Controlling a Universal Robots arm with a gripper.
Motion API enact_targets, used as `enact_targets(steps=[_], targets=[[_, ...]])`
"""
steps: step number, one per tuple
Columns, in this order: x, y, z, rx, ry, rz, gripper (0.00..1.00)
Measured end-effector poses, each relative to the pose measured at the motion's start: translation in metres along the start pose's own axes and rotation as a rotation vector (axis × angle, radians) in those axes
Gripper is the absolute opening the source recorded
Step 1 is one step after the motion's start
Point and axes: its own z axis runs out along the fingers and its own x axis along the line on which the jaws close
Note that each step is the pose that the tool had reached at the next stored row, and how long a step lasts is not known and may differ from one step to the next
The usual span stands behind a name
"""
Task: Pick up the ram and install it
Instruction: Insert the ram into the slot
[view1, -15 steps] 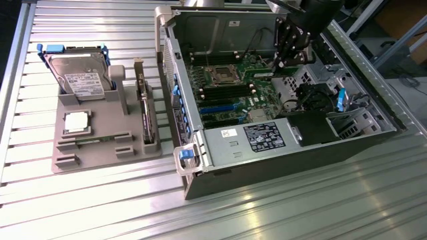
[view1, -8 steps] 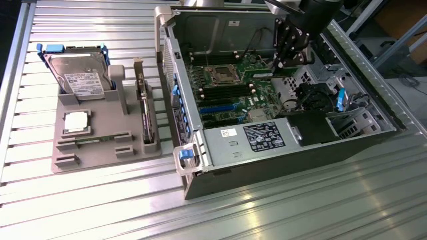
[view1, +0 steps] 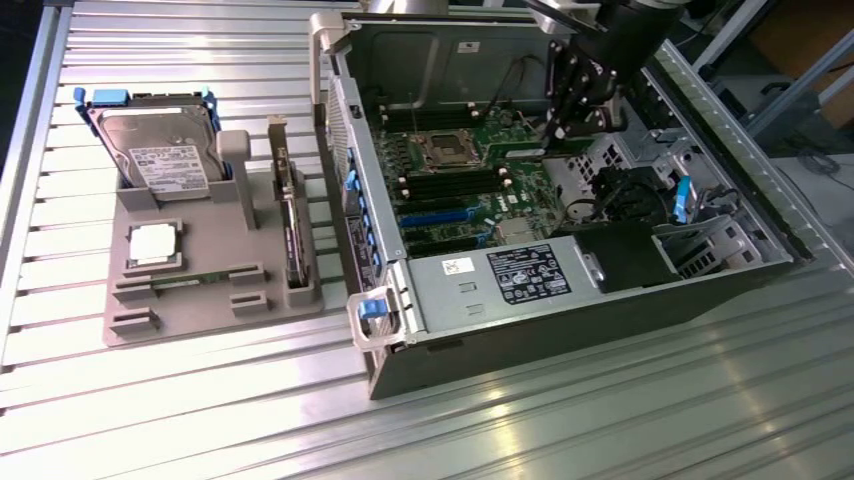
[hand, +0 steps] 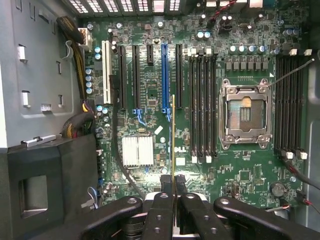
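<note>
Edgewise, thin ram (hand: 173, 135) between tool (hand: 173, 187) pads

hard drive (view1: 160, 150): upper left, upright in grey tray (view1: 134, 330)
processor chip (view1: 154, 243): left, flat on tray
computer case (view1: 534, 330): centre, open

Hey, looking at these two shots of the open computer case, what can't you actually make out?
- The ram: the wrist view shows it edge-on, clamped in the tool, so its chips and contacts are hidden.
- Exterior view: the tool over the motherboard has the stick partly hidden by its dark fingers.
- Hard drive label text: too small.
- Which slot sits under the stick cannot be told.
</note>
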Motion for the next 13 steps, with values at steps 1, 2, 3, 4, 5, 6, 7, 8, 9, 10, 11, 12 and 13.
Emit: enact_targets(steps=[1, 2, 3, 4, 5, 6, 7, 8, 9, 10, 11, 12, 13], targets=[[0.0, 0.0, 0.0008, 0.0, 0.0, 0.0, 0.12], [0.0, 0.0, 0.0012, 0.0, 0.0, 0.0, 0.12], [0.0, 0.0, 0.0014, 0.0, 0.0, 0.0, 0.12], [0.0, 0.0, 0.0016, 0.0, 0.0, 0.0, 0.12], [0.0, 0.0, 0.0021, 0.0, 0.0001, 0.0, 0.12], [0.0, 0.0, 0.0027, 0.0, 0.0001, 0.0, 0.12], [0.0, 0.0, 0.0031, 0.0, 0.0001, 0.0, 0.12], [0.0, 0.0, 0.0035, 0.0, 0.0001, 0.0, 0.12], [0.0, 0.0, 0.0037, 0.0, 0.0001, 0.0, 0.12], [-0.0001, 0.0, 0.004, 0.0, 0.0, 0.0, 0.12], [0.0, 0.0, 0.0043, 0.0, 0.0001, 0.0, 0.12], [-0.0001, 0.0, 0.0048, 0.0, 0.0, 0.0, 0.12], [-0.0001, 0.0, 0.0053, 0.0, 0.0, 0.0, 0.12]])
